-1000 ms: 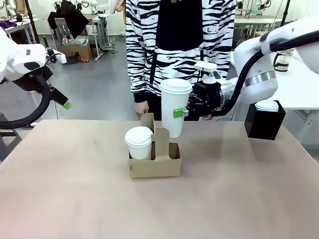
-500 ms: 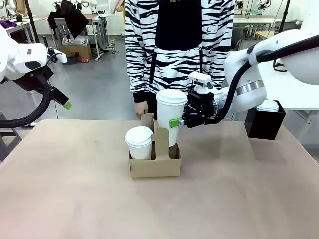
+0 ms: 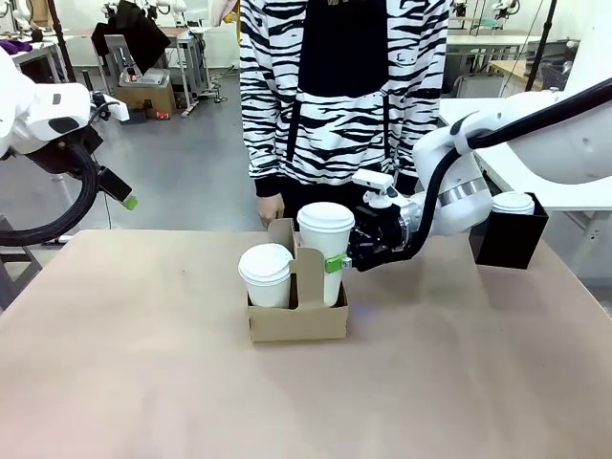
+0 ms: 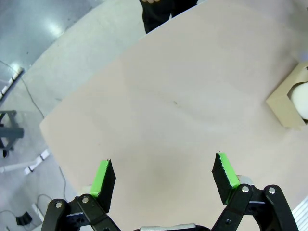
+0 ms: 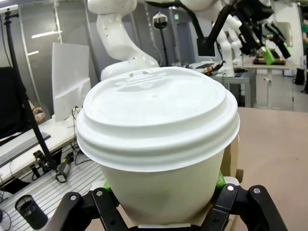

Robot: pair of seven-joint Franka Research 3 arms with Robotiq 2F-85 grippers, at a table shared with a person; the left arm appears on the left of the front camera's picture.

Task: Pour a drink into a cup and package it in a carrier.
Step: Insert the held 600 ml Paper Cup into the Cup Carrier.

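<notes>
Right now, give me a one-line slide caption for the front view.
Right tool grips the tall lidded cup, being lowered into the cardboard carrier beside a shorter lidded cup.

Front cam: fixed on the robot's side, looks across the table at the person on the far side. Left wrist cam: high up, looks steeply down at the tabletop, catches a corner of the cardboard carrier at its right edge, shared with front. Right wrist cam: low, near-level, very close behind the tall lidded cup, also shared with front.
</notes>
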